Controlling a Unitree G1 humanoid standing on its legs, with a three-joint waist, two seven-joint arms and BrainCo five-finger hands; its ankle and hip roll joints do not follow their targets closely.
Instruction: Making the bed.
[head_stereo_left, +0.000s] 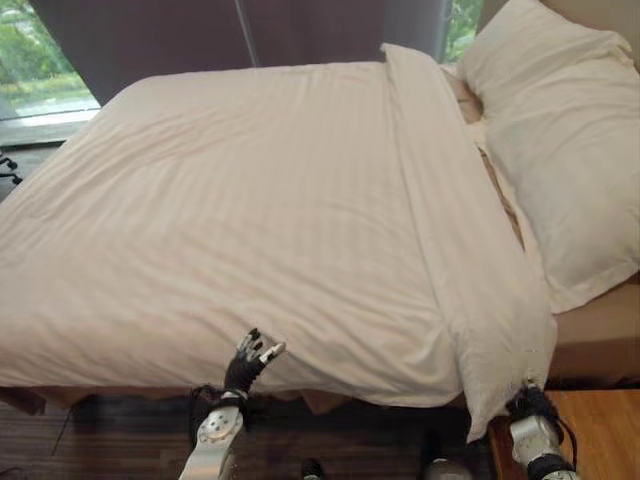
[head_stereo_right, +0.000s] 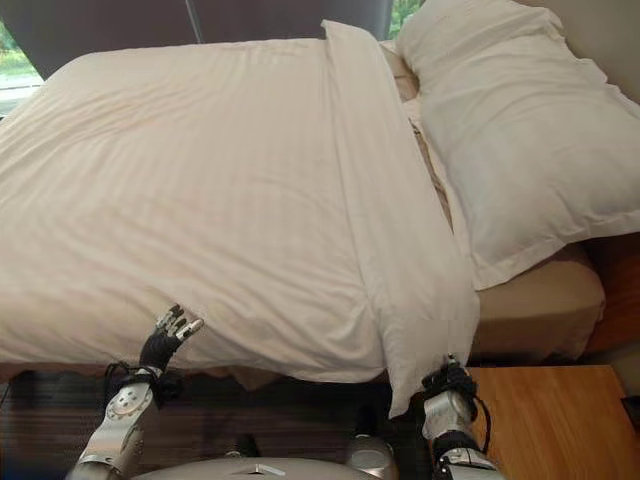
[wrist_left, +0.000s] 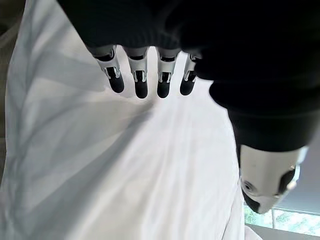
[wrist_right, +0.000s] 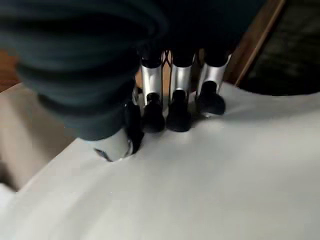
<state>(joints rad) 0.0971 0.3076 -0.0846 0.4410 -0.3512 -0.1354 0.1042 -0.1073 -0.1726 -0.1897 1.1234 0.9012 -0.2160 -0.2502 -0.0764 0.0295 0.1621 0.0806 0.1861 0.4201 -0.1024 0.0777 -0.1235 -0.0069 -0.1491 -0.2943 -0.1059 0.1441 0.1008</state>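
The left hand (head_stereo_left: 252, 358) rests at the near edge of the white duvet (head_stereo_left: 230, 210) with fingers straight, released; the duvet lies spread over the bed, its folded-back band (head_stereo_left: 440, 200) running toward the pillow (head_stereo_left: 565, 140); the right hand (wrist_right: 165, 107) pinches the duvet's near corner (head_stereo_right: 425, 345), fingertips clenched on the cloth.

The duvet (head_stereo_left: 250, 210) is matt white cloth with a faint woven stripe, lightly creased. The pillow (head_stereo_left: 560, 130) is the same soft cloth. The bedside table (head_stereo_right: 545, 425) is smooth wood.
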